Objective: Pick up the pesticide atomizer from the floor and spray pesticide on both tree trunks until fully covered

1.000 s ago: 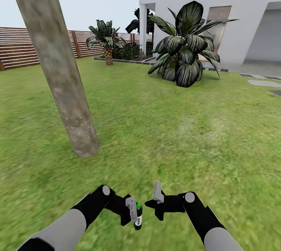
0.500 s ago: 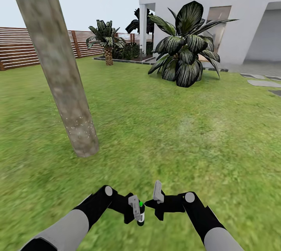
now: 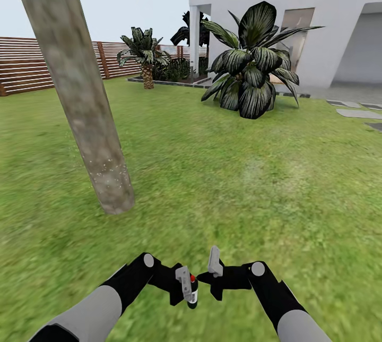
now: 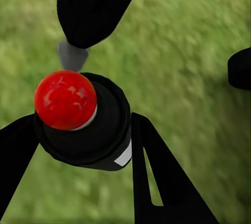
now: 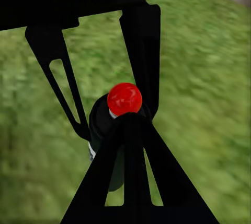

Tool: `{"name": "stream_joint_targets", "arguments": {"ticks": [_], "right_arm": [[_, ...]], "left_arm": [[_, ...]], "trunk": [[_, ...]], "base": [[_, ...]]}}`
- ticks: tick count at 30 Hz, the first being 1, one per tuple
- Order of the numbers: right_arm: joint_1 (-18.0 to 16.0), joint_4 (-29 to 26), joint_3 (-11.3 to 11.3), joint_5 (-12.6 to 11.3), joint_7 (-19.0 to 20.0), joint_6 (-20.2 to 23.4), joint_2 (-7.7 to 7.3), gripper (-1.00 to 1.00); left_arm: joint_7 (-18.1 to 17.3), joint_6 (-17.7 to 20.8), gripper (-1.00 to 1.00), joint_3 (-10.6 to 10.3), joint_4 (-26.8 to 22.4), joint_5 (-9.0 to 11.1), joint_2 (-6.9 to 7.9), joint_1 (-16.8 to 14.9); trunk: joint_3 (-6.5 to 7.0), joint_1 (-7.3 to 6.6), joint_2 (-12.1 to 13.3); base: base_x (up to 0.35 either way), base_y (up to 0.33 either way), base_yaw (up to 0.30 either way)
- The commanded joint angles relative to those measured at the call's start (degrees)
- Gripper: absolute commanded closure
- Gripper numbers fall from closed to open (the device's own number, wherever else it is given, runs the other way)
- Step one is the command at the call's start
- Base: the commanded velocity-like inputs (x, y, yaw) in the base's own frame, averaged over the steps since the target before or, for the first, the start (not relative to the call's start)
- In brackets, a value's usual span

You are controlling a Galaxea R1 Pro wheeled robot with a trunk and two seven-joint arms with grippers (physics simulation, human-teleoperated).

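Gripping the pesticide atomizer (image 3: 192, 292), left tool (image 3: 187, 290) clenched; right tool (image 3: 213, 270) unclear; label unreadable.

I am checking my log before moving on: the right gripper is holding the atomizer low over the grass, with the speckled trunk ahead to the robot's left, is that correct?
Not quite: the left gripper holds the atomizer, as the head view shows; the left wrist view shows its fingers around the dark bottle. The right gripper sits beside it. The rest stands: it is low over the grass, with the speckled trunk ahead to the left.
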Motion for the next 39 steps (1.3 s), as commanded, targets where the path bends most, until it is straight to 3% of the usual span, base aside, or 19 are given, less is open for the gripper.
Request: {"name": "stream_joint_targets", "arguments": {"ticks": [1,4,6,11,13,14,19,20,22,24,26,28,30,31,32,33,35,37,39], "right_arm": [[0.01,-0.06,-0.25,0.44,0.2,-0.26,0.06,1.0],[0.02,-0.06,-0.25,0.44,0.2,-0.26,0.06,1.0],[0.02,-0.04,-0.25,0.44,0.2,-0.26,0.06,1.0],[0.03,0.15,-0.18,0.47,0.2,-0.26,0.06,1.0],[0.04,0.3,-0.18,0.57,0.2,-0.26,0.01,1.0],[0.04,0.5,-0.21,0.59,0.2,-0.29,-0.05,-1.0],[0.05,1.23,-0.31,0.75,-0.1,-0.44,-0.68,-1.0],[0.1,2.51,-0.37,0.77,-0.44,-0.52,-1.27,-1.0],[0.18,6.8,-0.46,0.62,-4.32,-0.69,-4.2,-1.0],[0.2,12.96,-0.49,0.34,-12.84,-0.95,-7.19,-1.0],[0.26,21.29,-0.51,0.2,-26.59,-2.31,-8.42,-1.0],[0.37,27.0,-0.59,-0.23,-38.63,-4.9,-8.53,-1.0],[1.24,33.45,-0.66,-2.85,-56.9,-11.15,-8.4,-1.0],[2.3,34.78,-0.67,-5.5,-64.38,-13.83,-8.19,-1.0],[3.02,35.27,-0.68,-7.87,-68.57,-15.13,-8.1,-1.0],[3.98,35.7,-0.68,-12.39,-73.59,-16.51,-8.01,-1.0],[5.65,36.08,-0.64,-21.69,-78.13,-18.76,-8.01,-1.0],[7.32,36.22,-0.54,-25.31,-79.2,-20.49,-8.02,-1.0],[7.78,36.27,-0.42,-25.9,-79.35,-20.83,-7.98,-1.0]], "left_arm": [[-0.06,-0.54,1.0,0.05,-0.06,-0.58,0.04,-0.02],[-0.06,-0.54,1.0,-0.09,0.11,-0.87,0.7,-0.04],[-0.06,-0.51,1.0,-0.17,0.65,-0.97,2.59,-0.08],[-0.02,-0.46,1.0,-0.21,1.07,-0.84,10.3,-0.04],[0.01,-0.52,1.0,-0.16,2.5,-0.8,14.17,0.03],[0.12,-0.49,1.0,-0.13,4.13,-0.84,16.11,0.05],[2.5,-0.32,1.0,1.2,9.47,0.59,20.67,0.01],[4.97,-0.32,1.0,2.34,10.26,2.59,21.54,0.04],[9.79,-0.37,1.0,3.54,13.21,6.83,22.13,0.06],[15.66,-0.43,1.0,3.97,16.54,12.83,22.17,0.43],[24.52,-0.45,1.0,4.18,18.18,23.33,22.01,2.17],[31.99,-0.92,1.0,4.2,18.52,32.78,21.85,4.19],[41.27,-6.78,1.0,4.16,18.74,45.29,21.69,8.08],[43.98,-10.79,1.0,4.17,18.79,49.25,21.67,10.13],[45.16,-13.13,1.0,4.17,18.84,51.08,21.67,11.45],[46.4,-15.69,1.0,4.22,18.91,53.11,21.66,13.24],[48.57,-17.87,1.0,4.2,19.45,56.52,21.61,15.61],[49.93,-18.54,1.0,4.19,20.62,59.17,21.45,16.54],[50.18,-18.67,1.0,4.18,21.53,59.74,21.19,16.75]], "trunk": [[-0.05,-0.01,-0.02],[-0.05,-0.01,-0.02],[-0.05,-0.01,-0.02],[-0.05,-0.01,-0.02],[-0.05,-0.01,-0.02],[-0.05,-0.01,-0.02],[-0.05,-0.01,-0.02],[-0.05,-0.01,-0.02],[-0.05,-0.01,-0.02],[-0.05,-0.01,-0.02],[-0.05,-0.01,-0.02],[-0.05,-0.01,-0.02],[-0.05,-0.01,-0.02],[-0.05,-0.01,-0.02],[-0.05,-0.01,-0.02],[-0.05,-0.01,-0.02],[-0.05,-0.01,-0.02],[-0.05,-0.01,-0.02],[-0.05,-0.01,-0.02]], "base": [[0.0,0.0,0.0],[0.0,0.0,0.0],[0.0,0.0,0.0],[0.0,0.0,0.0],[0.0,0.0,0.0],[0.0,0.0,0.0],[0.0,0.0,0.0],[0.0,0.0,0.0],[0.0,0.0,0.0],[0.0,0.0,0.0],[0.0,0.0,0.0],[0.0,0.0,0.0],[0.0,0.0,0.0],[0.0,0.0,0.0],[0.0,0.0,0.0],[0.0,0.0,0.0],[0.0,0.0,0.0],[0.0,0.0,0.0],[0.0,0.0,0.0]]}}
